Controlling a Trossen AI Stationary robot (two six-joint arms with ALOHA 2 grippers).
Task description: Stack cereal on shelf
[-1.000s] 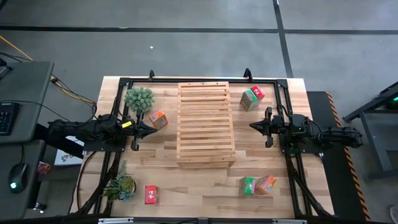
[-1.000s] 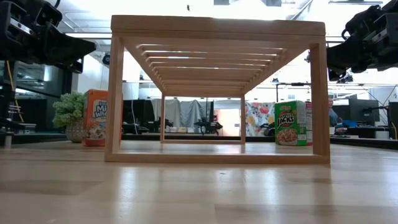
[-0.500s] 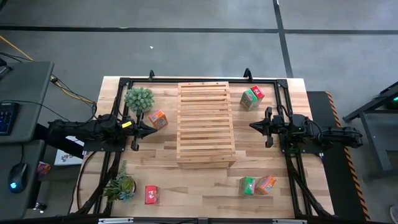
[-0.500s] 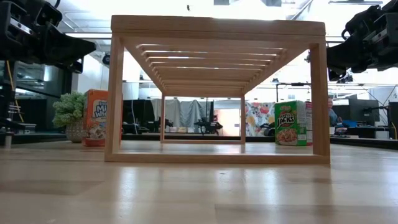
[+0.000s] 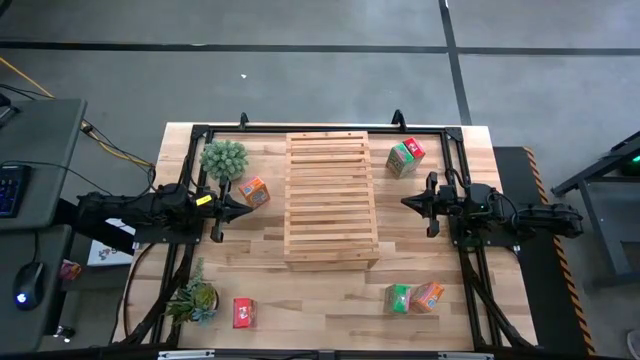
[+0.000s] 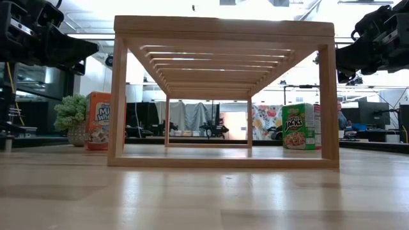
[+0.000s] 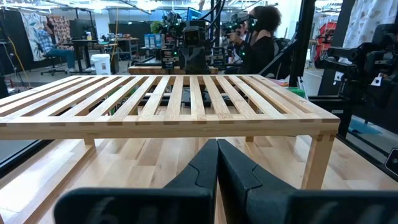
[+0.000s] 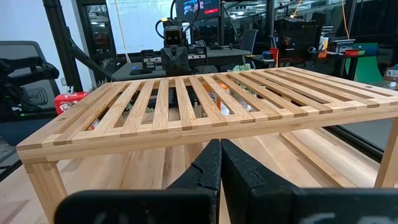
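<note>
1. While both arms wait, the left claw (image 5: 243,207) hovers pinched shut and empty, just beside the orange cereal box (image 5: 254,191), the nearest box to either arm; it lies slightly ahead and to the far side of the tip, tilted on the table (image 5: 250,270).
2. Between the arms, the slatted pale shelf (image 5: 331,200) stands bare, its long axis running front to back.
3. Facing it, the right claw (image 5: 407,202) is likewise closed on nothing; a red box and a green box (image 5: 405,157) sit near it toward the far edge.
4. Other boxes, red (image 5: 243,313) and a green-orange pair (image 5: 413,297), lie along the near edge, well apart from both claws.
</note>
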